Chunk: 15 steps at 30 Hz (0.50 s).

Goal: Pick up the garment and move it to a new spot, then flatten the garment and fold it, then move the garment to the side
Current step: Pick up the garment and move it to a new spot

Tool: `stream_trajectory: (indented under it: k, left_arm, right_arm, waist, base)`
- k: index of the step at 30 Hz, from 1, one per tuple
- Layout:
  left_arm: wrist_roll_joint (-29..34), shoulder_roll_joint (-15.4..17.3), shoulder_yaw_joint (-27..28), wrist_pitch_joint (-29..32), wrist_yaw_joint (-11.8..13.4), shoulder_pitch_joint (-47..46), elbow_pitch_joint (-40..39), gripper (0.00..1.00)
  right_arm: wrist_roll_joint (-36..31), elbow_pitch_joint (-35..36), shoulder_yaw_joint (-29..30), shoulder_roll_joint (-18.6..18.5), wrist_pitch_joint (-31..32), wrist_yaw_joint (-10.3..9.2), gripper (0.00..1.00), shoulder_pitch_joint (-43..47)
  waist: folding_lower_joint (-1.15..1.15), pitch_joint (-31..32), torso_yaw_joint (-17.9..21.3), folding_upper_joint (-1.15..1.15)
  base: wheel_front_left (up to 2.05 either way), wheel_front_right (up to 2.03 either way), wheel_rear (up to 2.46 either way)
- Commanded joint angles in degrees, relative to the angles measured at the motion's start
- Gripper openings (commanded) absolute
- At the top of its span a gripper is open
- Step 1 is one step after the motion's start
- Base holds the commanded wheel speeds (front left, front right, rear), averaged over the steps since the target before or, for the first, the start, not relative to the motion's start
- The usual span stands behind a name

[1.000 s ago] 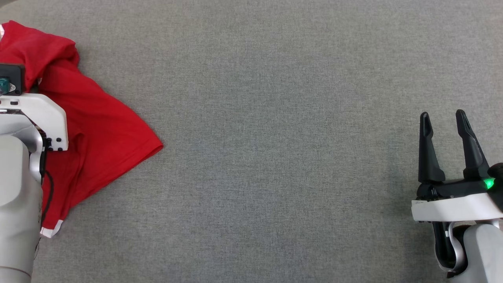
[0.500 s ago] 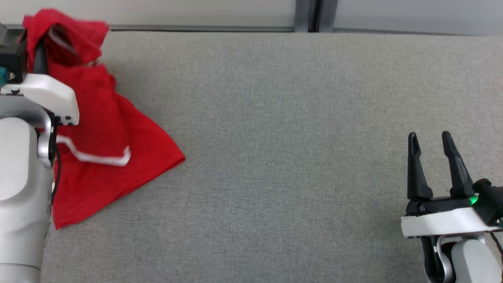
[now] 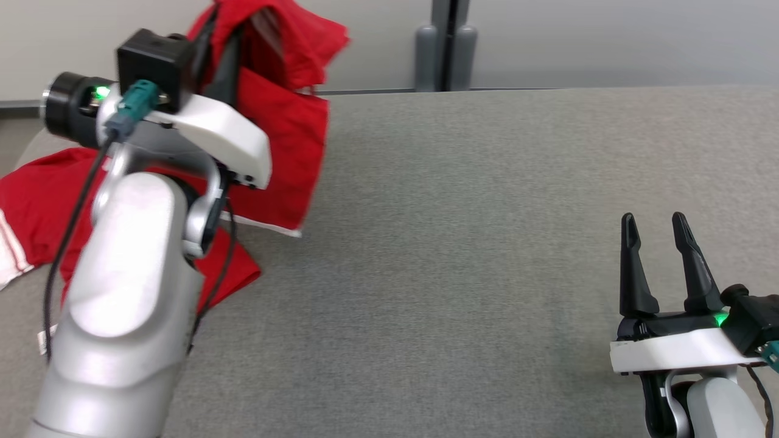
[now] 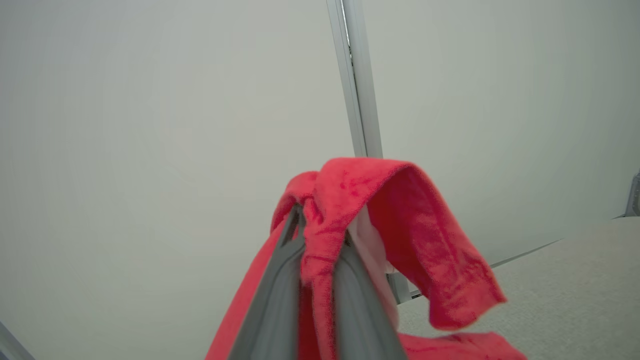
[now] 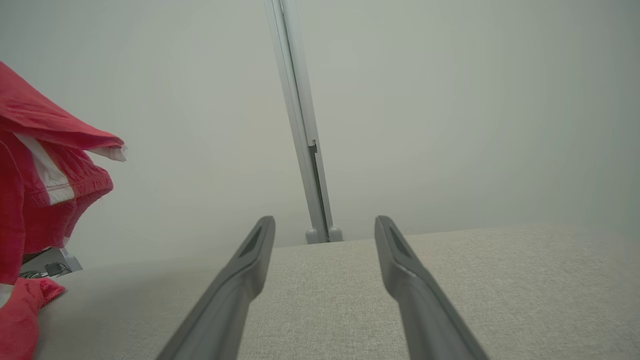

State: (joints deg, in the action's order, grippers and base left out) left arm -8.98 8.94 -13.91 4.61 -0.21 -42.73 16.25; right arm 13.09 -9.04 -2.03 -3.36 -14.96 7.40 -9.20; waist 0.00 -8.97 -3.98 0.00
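Head view, nearest first: the right gripper (image 3: 652, 219) is seen low at the right over the table (image 3: 456, 274), its jaws held apart with nothing between them. Farther off at the left, the left gripper (image 4: 320, 232) is raised, and its jaws are clamped on a fold of the red garment (image 3: 286, 140). The cloth is draped over the fingertips and hangs beside them, while more red cloth is spread on the table. Behind, a wall (image 3: 578, 36) and post (image 3: 447, 42) are seen.
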Motion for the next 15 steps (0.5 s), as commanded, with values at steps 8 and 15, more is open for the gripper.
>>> stream_trajectory:
  k: [8, 15]
  left_arm:
    - [-1.0, -4.8, -6.2, 2.2, 1.2, 0.9, 0.0, 0.0]
    - [-5.2, -5.9, -11.8, -0.6, 4.7, -1.4, 6.1, 0.0]
  right_arm:
    - [1.1, 0.4, 0.1, 0.3, -0.4, 0.17, 1.0, -1.5]
    - [2.9, 0.1, -0.8, 0.4, -0.4, 0.17, 1.0, -2.8]
  waist:
    - [0.0, -2.2, 10.6, 0.0]
    - [0.0, -5.0, 18.4, 0.0]
  base:
    - [0.0, 0.0, 0.0]
    - [0.0, 0.0, 0.0]
